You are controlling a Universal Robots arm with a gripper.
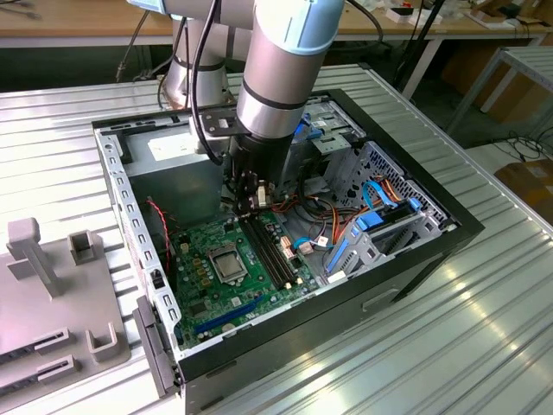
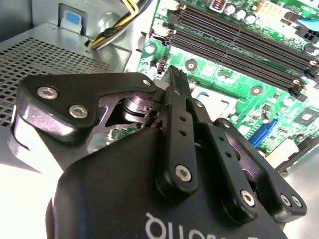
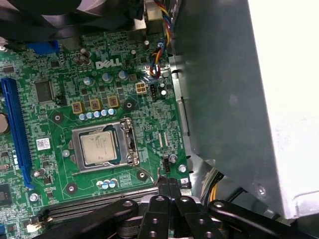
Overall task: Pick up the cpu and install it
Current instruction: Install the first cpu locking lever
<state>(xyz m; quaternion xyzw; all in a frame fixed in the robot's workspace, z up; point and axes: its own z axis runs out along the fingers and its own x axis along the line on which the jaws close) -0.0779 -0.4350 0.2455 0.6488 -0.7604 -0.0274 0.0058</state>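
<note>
The cpu (image 3: 99,149) is a small silver-grey square lying flat inside the metal socket frame (image 3: 128,144) on the green motherboard (image 3: 55,124). In the exterior view the cpu (image 1: 229,264) sits at the middle of the board inside the open computer case (image 1: 449,233). My gripper (image 3: 168,183) is off the socket, above the board's edge by the memory slots, with its black fingers (image 2: 175,82) pressed together and nothing between them. In the exterior view the gripper (image 1: 249,204) hangs under the arm, above the board behind the socket.
Black memory slots (image 1: 270,251) run beside the socket. A blue expansion slot (image 3: 15,129) lies on the other side. Cable bundles (image 1: 324,216) and a metal drive cage (image 1: 380,186) fill the case's right in the exterior view. A grey fixture (image 1: 52,285) stands on the table at the left.
</note>
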